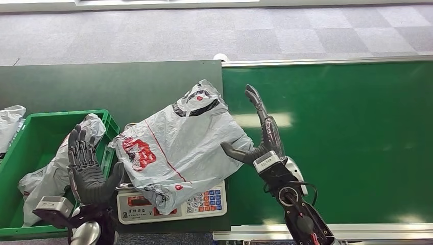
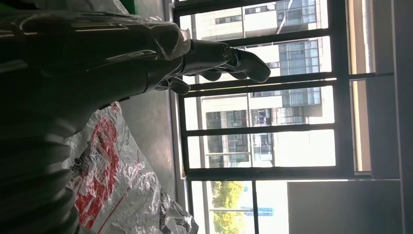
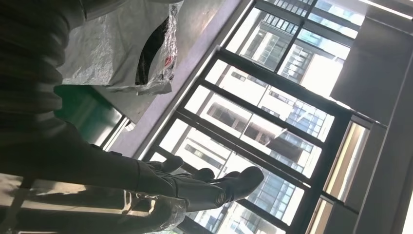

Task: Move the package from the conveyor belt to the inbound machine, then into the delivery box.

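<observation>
Grey plastic package [image 1: 176, 148] lies on the scale [image 1: 171, 204], between the left robot hand [image 1: 88, 166] and right robot hand [image 1: 258, 135], both spread and holding nothing.

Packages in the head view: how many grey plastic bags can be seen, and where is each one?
3. One package lies on the scale between both hands. A second bag lies inside the green box. A third bag shows partly at the left edge. Others may be hidden.
</observation>
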`<state>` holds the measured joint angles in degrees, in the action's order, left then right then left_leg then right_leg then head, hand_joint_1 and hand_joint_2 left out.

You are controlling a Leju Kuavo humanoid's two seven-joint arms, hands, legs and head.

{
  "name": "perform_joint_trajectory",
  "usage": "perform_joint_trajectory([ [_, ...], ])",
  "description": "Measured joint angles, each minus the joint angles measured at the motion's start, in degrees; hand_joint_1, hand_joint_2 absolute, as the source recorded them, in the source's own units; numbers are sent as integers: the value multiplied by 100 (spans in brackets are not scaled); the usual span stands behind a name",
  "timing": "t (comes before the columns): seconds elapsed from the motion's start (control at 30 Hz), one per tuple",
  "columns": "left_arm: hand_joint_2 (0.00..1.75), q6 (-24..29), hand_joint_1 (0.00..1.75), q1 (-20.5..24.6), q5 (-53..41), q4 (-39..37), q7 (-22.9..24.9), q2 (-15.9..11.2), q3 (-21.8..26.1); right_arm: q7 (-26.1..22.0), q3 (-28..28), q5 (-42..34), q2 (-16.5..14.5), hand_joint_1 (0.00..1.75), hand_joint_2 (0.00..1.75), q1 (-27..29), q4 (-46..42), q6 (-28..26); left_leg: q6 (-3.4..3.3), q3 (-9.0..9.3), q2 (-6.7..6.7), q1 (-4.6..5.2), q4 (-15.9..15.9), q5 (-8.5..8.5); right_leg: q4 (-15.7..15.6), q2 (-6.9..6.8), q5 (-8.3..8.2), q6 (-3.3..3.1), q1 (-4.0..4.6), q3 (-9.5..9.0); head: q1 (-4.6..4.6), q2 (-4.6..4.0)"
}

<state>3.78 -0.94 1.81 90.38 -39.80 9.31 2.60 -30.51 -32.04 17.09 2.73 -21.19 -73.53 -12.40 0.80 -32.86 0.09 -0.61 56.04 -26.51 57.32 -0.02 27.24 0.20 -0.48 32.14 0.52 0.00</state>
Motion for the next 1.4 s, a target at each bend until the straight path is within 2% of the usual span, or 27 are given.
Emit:
perform_joint_trajectory([
  [0.1, 175, 3, 0, -13, 0, 9, -1, -1, 2, 105, 195, -15, 79, 0, 175, 110, -42, -268, 0, 0, -3, 1, 1, 0, 0, -4, 1, 1, -1, -1, 0, 0],
  [0.2, 175, 27, 0, -67, 0, 54, -1, -4, 9, 147, 717, -210, 200, 0, 175, 364, -67, -570, -2, -4, -10, 5, 2, -1, -2, -13, 2, 3, -5, -4, -1, 0],
  [0.37, 175, 21, 0, -181, -46, 148, -1, -13, 12, 41, 1672, -217, 308, 0, 175, 973, -68, -383, -10, -7, -9, 7, 2, -10, -5, -11, 2, 4, -9, -2, 0, 0],
  [0.5, 175, -118, 0, -196, -298, 156, 30, -17, -83, 149, 2059, -6, 308, 0, 175, 1232, -68, -382, -10, -7, -9, 5, 2, -10, -6, -11, 2, 3, -6, 2, 1, 0],
  [0.63, 175, -269, 0, -119, -909, 15, 314, -80, -356, 414, 2361, 22, 306, 0, 175, 1329, -42, -341, -9, -7, -6, 4, 1, -9, -5, -10, 2, 3, -4, 1, 1, 0],
  [0.9, 175, -414, 0, 43, -1368, -361, 586, -151, -756, 891, 2602, 210, 302, 0, 175, 1300, 292, -125, -10, -7, -7, 6, 3, -9, -5, -10, 2, 3, -6, 0, 1, 0],
  [1.03, 175, -232, 0, 221, -2135, -605, 828, -250, -1068, 933, 2633, 118, 291, 0, 175, 1283, 484, 131, -10, -8, -7, 5, 2, -9, -5, -10, 2, 3, -6, 1, 1, 0],
  [1.23, 175, -58, 0, 393, -2493, -837, 965, -335, -1307, 944, 2650, 118, 279, 0, 175, 1255, 689, 197, -10, -8, -7, 5, 2, -9, -5, -10, 2, 3, -5, 1, 1, 0],
  [1.4, 175, 277, 0, 557, -3654, -1063, 1622, -421, -1526, 1004, 2656, 210, 275, 0, 175, 1247, 781, 226, -10, -8, -8, 5, 2, -9, -5, -10, 2, 3, -5, 1, 0, 0],
])
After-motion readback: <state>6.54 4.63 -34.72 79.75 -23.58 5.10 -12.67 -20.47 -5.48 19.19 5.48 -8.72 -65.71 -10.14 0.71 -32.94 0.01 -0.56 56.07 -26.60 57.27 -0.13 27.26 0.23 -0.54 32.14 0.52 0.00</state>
